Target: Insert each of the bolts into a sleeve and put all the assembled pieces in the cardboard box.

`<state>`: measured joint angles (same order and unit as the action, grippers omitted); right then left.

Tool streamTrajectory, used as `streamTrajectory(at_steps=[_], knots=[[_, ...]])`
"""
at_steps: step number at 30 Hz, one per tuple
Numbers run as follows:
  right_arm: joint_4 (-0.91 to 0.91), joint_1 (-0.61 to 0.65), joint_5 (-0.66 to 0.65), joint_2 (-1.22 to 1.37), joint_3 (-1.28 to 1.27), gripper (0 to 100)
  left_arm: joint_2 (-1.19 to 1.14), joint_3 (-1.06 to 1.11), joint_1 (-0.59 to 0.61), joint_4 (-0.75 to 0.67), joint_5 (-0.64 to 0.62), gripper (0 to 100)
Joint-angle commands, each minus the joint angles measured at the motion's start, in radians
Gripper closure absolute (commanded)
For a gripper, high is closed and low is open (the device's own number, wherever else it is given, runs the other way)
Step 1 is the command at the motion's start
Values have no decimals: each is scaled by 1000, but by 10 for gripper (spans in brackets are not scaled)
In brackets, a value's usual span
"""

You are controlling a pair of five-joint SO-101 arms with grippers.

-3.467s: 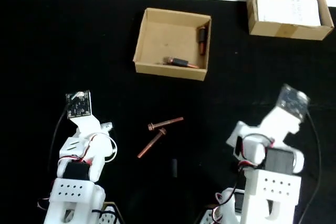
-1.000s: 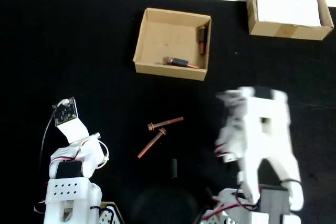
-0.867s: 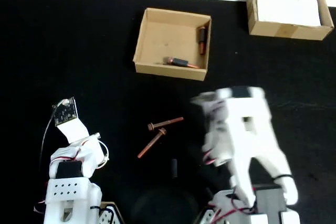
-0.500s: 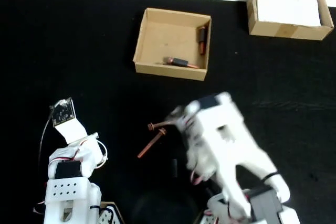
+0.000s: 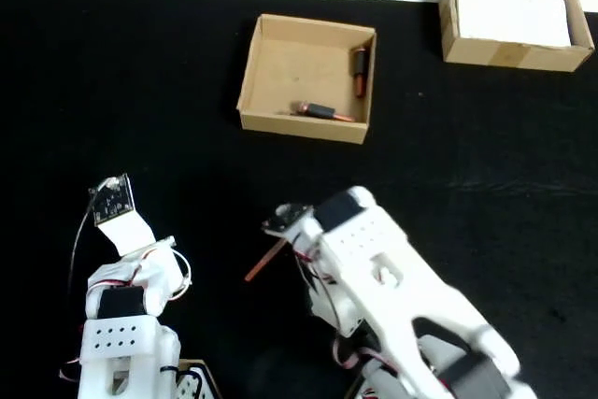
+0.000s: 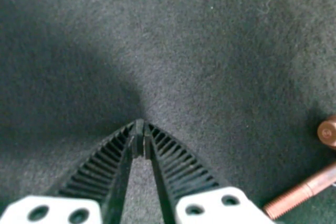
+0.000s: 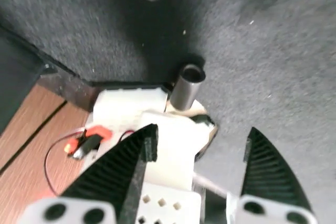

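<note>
left gripper (image 6: pixel 137 139) closed on nothing, over the bench (image 6: pixel 210 51) | right gripper (image 7: pixel 202 132) wide open, facing a dark sleeve (image 7: pixel 186 86) | two bolts (image 5: pixel 266 261) on the bench beside the right arm | cardboard box (image 5: pixel 257 72) farther back, two assembled pieces (image 5: pixel 322 111) inside

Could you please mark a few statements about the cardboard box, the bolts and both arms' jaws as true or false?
1. The open brown cardboard box holds two assembled bolt-and-sleeve pieces. True.
2. The left arm's jaws are wide open. False: the left arm's jaws are shut, with nothing between them.
3. The right arm's jaws are open. True.
4. No bolt is left outside that box. False: two copper threaded bolts lie on the black cloth beside the right arm.
</note>
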<state>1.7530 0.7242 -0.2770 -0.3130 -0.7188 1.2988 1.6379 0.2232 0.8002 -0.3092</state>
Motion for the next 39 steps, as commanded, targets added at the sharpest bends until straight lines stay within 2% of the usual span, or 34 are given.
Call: streamTrajectory(at_steps=[1,7,17,20,25,31,39], knots=[[13,-18,-29,94,30,750,4,-44,10,3,-2,970],[12,-21,-78,217,36,750,4,-44,10,3,-2,970],[10,-64,-305,421,38,750,4,-44,10,3,-2,970],[10,-62,-351,452,111,750,4,-42,10,3,-2,970],[10,-62,-361,487,246,794,4,-42,10,3,-2,970],[13,-21,-396,578,314,795,4,-42,12,3,-2,970],[8,35,-404,581,96,793,4,-44,12,3,-2,970]])
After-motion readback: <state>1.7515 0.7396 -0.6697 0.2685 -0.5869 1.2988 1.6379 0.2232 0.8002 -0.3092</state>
